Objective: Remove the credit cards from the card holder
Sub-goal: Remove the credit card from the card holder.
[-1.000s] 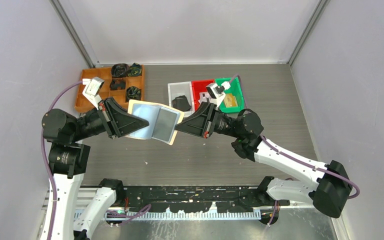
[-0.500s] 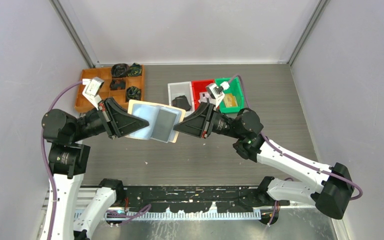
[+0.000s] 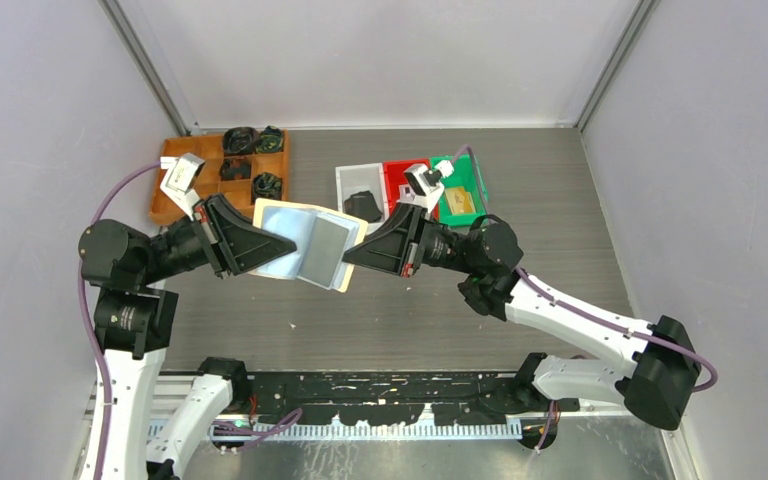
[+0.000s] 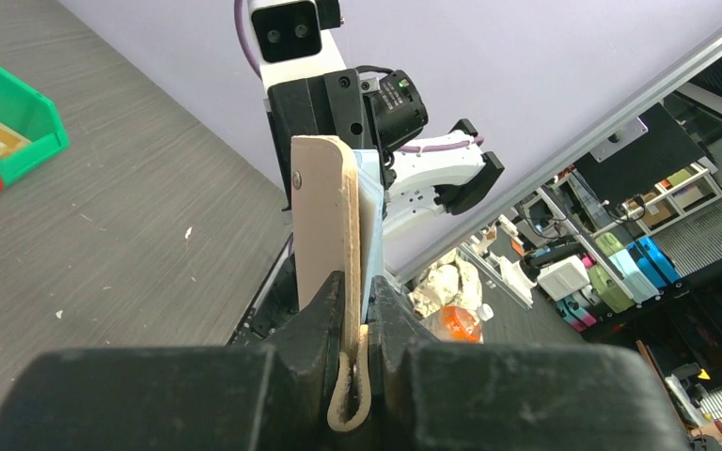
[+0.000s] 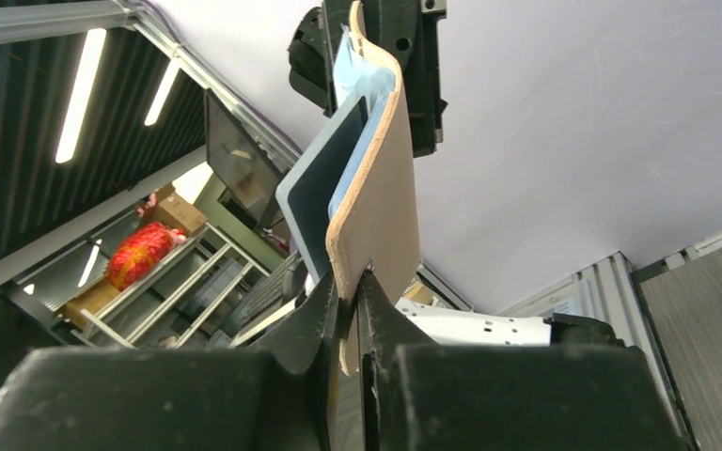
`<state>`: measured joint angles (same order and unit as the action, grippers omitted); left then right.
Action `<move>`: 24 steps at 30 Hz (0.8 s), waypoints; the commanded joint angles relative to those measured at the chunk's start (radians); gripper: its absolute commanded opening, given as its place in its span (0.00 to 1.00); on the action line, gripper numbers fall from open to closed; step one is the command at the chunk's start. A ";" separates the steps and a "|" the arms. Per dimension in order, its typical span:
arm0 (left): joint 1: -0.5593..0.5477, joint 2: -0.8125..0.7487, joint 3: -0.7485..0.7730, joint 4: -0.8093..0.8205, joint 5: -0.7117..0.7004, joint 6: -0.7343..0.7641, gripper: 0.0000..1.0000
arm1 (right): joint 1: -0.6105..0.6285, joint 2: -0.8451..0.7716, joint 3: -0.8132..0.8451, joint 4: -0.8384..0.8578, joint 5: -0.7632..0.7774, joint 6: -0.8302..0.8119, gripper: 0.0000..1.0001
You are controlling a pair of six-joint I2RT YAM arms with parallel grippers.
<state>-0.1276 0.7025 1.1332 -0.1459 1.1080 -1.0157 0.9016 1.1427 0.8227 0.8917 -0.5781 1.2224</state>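
Dark card (image 3: 326, 248) partly hidden in card holder (image 3: 278, 221)

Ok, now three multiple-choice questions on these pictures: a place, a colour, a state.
1. Where is the card holder? A on the tray; B in the air between the left tool and right tool; C in the green bin.
2. What colour is the card showing in it? A white; B red; C dark grey.
3. The left tool is: A shut on the card holder; B wide open; C unseen.
Answers: B, each tool pinches one edge in mid-air. C, its dark grey face shows. A, it clamps the tan edge.
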 commanded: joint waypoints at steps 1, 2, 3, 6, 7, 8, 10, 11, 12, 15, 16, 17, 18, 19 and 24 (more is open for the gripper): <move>0.002 0.000 0.034 0.034 -0.002 0.004 0.00 | 0.022 -0.047 0.079 -0.164 0.043 -0.131 0.12; 0.003 0.000 0.035 0.034 -0.002 0.003 0.00 | 0.025 -0.055 0.093 -0.236 0.068 -0.162 0.18; 0.003 0.001 0.036 0.035 0.000 0.004 0.00 | 0.031 -0.061 0.109 -0.296 0.095 -0.193 0.21; 0.003 0.002 0.033 0.034 0.005 0.017 0.00 | 0.046 -0.069 0.140 -0.403 0.146 -0.258 0.22; 0.003 0.001 0.032 0.034 0.006 0.023 0.00 | 0.050 -0.070 0.145 -0.421 0.159 -0.266 0.23; 0.002 -0.001 0.031 0.030 0.006 0.032 0.00 | 0.053 -0.072 0.150 -0.435 0.170 -0.271 0.24; 0.003 -0.003 0.028 0.017 0.008 0.051 0.00 | 0.058 -0.072 0.153 -0.436 0.180 -0.276 0.31; 0.002 -0.006 0.026 0.015 0.008 0.059 0.00 | 0.062 -0.072 0.155 -0.435 0.185 -0.276 0.34; 0.002 -0.008 0.022 0.011 0.008 0.066 0.00 | 0.064 -0.070 0.159 -0.432 0.186 -0.276 0.35; 0.003 -0.014 0.012 -0.005 0.008 0.093 0.00 | 0.072 -0.061 0.173 -0.430 0.184 -0.276 0.41; 0.003 -0.017 0.011 -0.016 0.008 0.106 0.00 | 0.075 -0.058 0.177 -0.430 0.187 -0.275 0.41; 0.002 -0.019 0.010 -0.028 0.007 0.119 0.00 | 0.079 -0.054 0.183 -0.432 0.194 -0.273 0.41; 0.002 -0.022 0.008 -0.039 0.008 0.137 0.00 | 0.083 -0.049 0.188 -0.432 0.200 -0.269 0.41; 0.002 -0.024 0.005 -0.058 0.006 0.161 0.00 | 0.087 -0.047 0.194 -0.429 0.203 -0.267 0.41; 0.002 -0.045 0.014 -0.288 -0.097 0.426 0.07 | 0.143 -0.043 0.245 -0.525 0.276 -0.331 0.21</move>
<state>-0.1242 0.6792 1.1316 -0.2703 1.0901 -0.8131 1.0019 1.1072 0.9813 0.4129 -0.3771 0.9604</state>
